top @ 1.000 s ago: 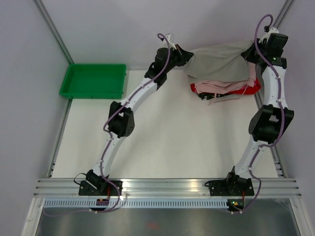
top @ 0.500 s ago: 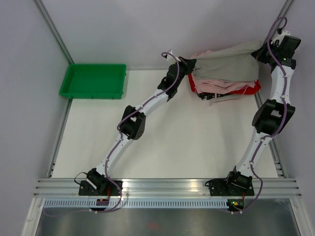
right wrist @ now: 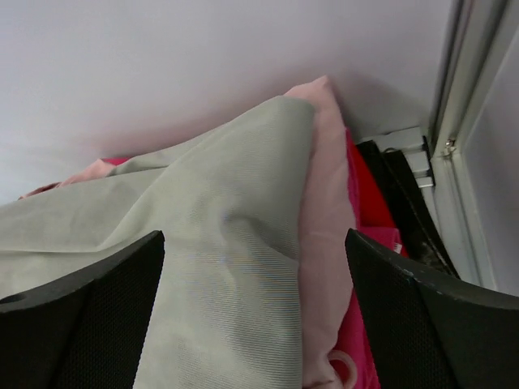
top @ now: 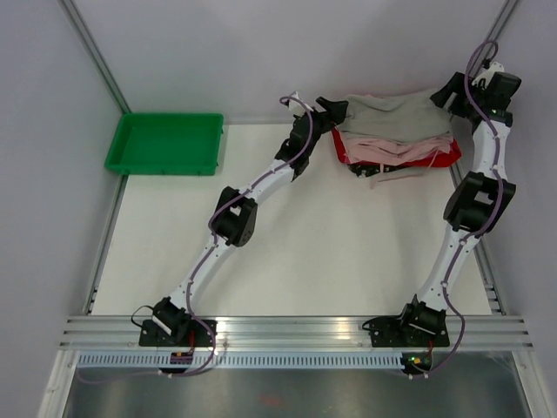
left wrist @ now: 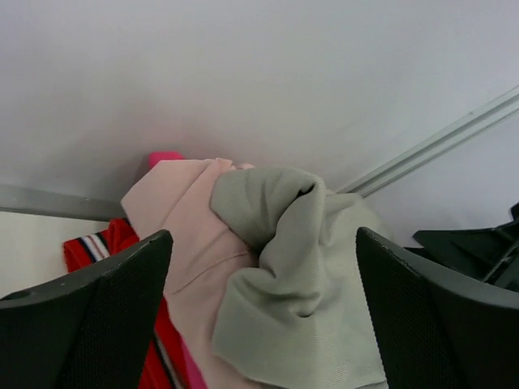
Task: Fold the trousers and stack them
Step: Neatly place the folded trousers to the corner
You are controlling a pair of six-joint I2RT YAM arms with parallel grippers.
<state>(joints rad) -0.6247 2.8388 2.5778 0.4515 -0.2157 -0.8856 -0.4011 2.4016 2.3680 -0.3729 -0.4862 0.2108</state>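
Now, trousers (top: pixel 392 111): look soft, floppy; best grabbed at both ends.
Left gripper (left wrist: pixel 263 237): wide open, empty.
Right gripper (right wrist: pixel 253 235): wide open, empty.

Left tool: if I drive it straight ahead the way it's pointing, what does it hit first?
Most likely the trousers, bunched on the pink garment straight ahead of the left tool; how far off is unclear.

Likely lab: aluminium-framed test table (top: pixel 331 252)

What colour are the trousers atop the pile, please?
The trousers are grey-beige, clearest in the left wrist view.
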